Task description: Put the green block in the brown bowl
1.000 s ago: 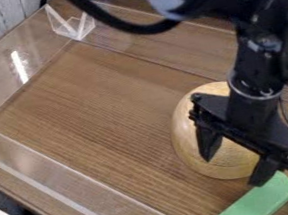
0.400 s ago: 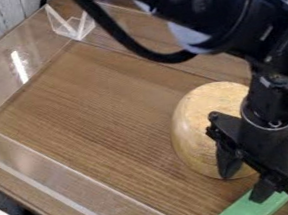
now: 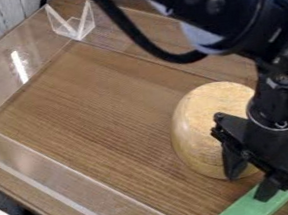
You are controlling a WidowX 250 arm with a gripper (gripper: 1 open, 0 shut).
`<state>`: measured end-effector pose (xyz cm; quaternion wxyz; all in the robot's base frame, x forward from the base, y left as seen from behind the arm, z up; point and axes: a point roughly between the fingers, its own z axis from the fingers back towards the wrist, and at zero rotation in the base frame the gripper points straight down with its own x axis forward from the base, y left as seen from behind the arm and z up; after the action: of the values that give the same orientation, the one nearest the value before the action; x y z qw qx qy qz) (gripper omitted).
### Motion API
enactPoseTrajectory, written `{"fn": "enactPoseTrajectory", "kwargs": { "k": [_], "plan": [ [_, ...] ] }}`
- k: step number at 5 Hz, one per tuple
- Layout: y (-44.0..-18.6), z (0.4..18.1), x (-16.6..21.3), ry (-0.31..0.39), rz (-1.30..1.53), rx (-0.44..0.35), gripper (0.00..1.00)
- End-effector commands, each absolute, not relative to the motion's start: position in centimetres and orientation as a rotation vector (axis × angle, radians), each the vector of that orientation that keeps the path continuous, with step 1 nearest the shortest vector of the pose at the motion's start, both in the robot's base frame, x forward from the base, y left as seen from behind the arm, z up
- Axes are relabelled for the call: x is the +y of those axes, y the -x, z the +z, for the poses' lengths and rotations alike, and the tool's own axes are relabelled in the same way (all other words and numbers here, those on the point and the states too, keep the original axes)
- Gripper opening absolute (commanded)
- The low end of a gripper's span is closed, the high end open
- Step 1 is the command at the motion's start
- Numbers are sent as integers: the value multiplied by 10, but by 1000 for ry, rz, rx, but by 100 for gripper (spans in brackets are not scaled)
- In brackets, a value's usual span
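The brown bowl (image 3: 213, 120) is a tan speckled dome resting upside down on the wooden table at the right. The green block (image 3: 247, 211) lies flat just in front of it, at the bottom edge of the view, and its far end is hidden behind the gripper. My black gripper (image 3: 258, 182) points down between the bowl's front side and the block. Its fingers (image 3: 231, 158) stand apart with nothing visibly clamped between them. The right fingertip sits right at the block's upper end; I cannot tell whether it touches.
Clear acrylic walls (image 3: 20, 66) fence the wooden table (image 3: 92, 107) on the left and front. A clear triangular bracket (image 3: 71, 24) stands at the back left corner. The arm's black body (image 3: 207, 10) and cables fill the upper right.
The gripper has moved down and toward the front right, off the bowl's front, uncovering more of the dome. It now covers more of the green block.
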<state>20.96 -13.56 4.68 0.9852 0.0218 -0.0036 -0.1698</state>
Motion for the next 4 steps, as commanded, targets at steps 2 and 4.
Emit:
{"fn": "enactPoseTrajectory", "kwargs": {
  "k": [2, 4],
  "plan": [
    [-219, 70, -146, -21, -355, -58, 100],
    [-222, 61, -150, -12, -453, -68, 100]
  ]
}}
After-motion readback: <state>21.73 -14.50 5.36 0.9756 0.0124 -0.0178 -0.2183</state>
